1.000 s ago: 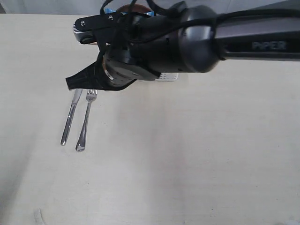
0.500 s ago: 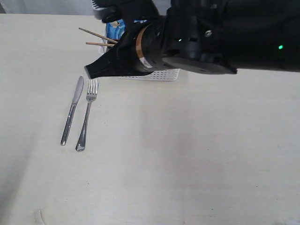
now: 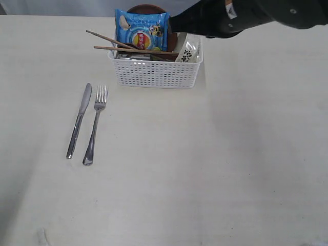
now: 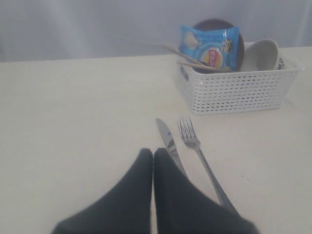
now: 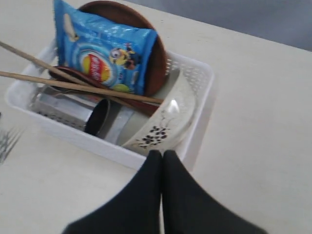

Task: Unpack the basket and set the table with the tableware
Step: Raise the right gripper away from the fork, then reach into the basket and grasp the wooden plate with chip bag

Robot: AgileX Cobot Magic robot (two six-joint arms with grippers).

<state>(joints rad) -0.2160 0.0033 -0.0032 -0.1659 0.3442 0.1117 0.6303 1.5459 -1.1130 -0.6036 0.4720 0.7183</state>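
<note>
Basket (image 3: 156, 74): far side of the desk (image 3: 215, 169), long axis crosswise; bowl (image 5: 165, 122) tilted at its right end.
Right pincer (image 5: 162, 157): together, empty, pointing at that end; this is my nearer arm.
Left pincer (image 4: 153, 155): together, empty, near the knife (image 3: 78, 121) and fork (image 3: 95, 125).
Room: near desk open; clearance over the rim probably slight, hard to judge.

Knife (image 4: 168, 141), fork (image 4: 204, 168) side by side near basket (image 4: 239, 92)

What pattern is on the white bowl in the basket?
Small dark flower sprigs on the white round bowl, clearest in the right wrist view.
</note>
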